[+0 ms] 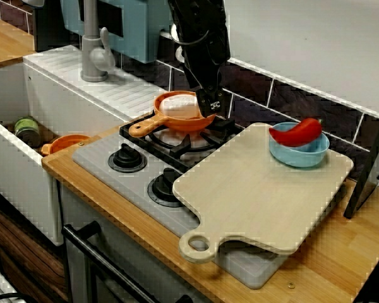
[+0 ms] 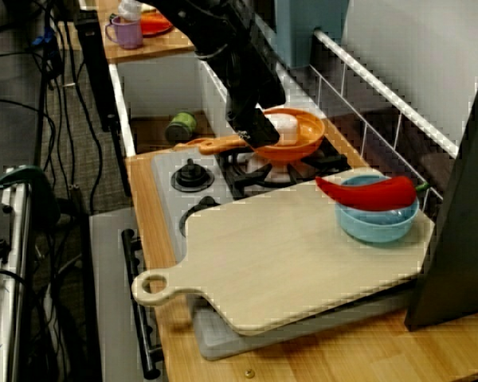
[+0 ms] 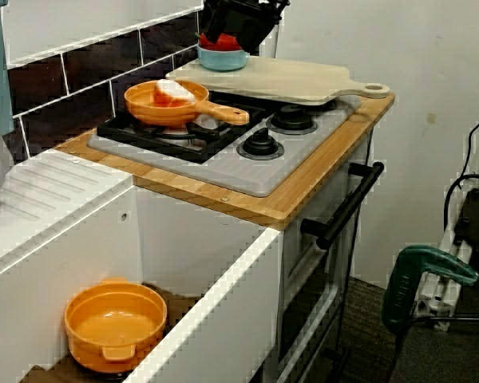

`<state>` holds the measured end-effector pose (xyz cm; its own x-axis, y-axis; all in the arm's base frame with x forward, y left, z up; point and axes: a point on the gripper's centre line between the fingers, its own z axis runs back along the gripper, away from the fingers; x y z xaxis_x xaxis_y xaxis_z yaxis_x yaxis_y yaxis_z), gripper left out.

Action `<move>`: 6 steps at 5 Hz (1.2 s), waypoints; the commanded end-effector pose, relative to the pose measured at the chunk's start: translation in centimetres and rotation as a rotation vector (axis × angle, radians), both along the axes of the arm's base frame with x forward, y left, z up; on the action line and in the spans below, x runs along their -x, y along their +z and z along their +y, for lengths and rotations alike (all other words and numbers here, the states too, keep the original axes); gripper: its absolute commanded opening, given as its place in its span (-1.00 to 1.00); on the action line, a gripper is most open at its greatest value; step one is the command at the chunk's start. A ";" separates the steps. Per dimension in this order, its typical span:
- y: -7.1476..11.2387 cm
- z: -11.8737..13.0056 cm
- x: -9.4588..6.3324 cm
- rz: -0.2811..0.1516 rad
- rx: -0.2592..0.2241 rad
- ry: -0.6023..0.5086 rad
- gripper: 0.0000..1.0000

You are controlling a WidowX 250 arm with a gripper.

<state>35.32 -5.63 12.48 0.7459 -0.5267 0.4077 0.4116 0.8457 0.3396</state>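
Hand (image 1: pixel 212 103) in air, clear of pan (image 1: pixel 177 122) on hob (image 1: pixel 98 158); apart or clamped: can't tell; white item (image 1: pixel 179 104) in pan; board (image 1: pixel 265 189) adj., w/ bowl (image 1: pixel 300 154), red pepper (image 1: pixel 298 132).

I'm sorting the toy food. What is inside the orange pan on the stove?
A white rounded lump lies in the pan. The tool covers part of it, so anything beneath is hidden.
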 end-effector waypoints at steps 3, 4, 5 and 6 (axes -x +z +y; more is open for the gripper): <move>3.0 -4.9 0.2 0.008 0.036 0.050 1.00; 3.4 -5.5 -0.4 0.031 0.053 0.049 1.00; 3.4 -5.9 -1.2 0.042 0.062 0.053 1.00; 3.6 -6.4 -1.6 0.036 0.081 0.072 1.00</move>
